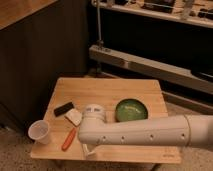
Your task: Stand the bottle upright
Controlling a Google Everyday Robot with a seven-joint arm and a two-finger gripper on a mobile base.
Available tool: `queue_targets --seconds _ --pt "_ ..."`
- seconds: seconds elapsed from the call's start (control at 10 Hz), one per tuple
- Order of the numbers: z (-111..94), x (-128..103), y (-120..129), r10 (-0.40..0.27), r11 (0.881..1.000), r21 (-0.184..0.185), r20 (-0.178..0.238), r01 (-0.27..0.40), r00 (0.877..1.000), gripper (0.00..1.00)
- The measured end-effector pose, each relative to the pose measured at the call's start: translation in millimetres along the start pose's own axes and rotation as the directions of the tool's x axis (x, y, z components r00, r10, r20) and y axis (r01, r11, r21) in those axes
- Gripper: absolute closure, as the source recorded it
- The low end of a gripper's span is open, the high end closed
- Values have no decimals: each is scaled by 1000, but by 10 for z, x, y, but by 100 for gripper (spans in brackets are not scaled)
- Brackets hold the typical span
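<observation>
A whitish bottle (74, 117) lies flat on the wooden table (110, 90), left of centre, its right end hidden behind my arm. My white arm reaches in from the right across the front of the table. The gripper (90, 150) hangs down from the wrist near the table's front edge, just right of the orange pen-like tool (68, 139) and in front of the bottle. It holds nothing that I can see.
A white cup (39, 131) stands at the front left corner. A small black object (63, 108) lies behind the bottle. A green bowl (131, 110) sits right of centre. Dark cabinets stand to the left, and a metal shelf rail runs behind.
</observation>
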Motion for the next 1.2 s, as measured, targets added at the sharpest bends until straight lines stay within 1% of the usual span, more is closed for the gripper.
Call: queue_targets --seconds 0.2,0.3,0.5,0.6,0.9,1.1,1.2 --pt "-33 38 -19 10 1000 15 1 -10 1000 23" --pt "-64 115 -117 10 1000 27 6 -10 1000 23" --pt "-115 253 -282 11 999 33 9 -11 1000 23" --pt "-136 324 -358 19 999 37 17 -20 1000 23" --pt "-118 392 -424 30 997 70 24 -32 999 23" --pt "-61 473 -471 27 998 62 26 -29 999 23" --pt "-27 512 -472 27 998 49 35 -29 999 23"
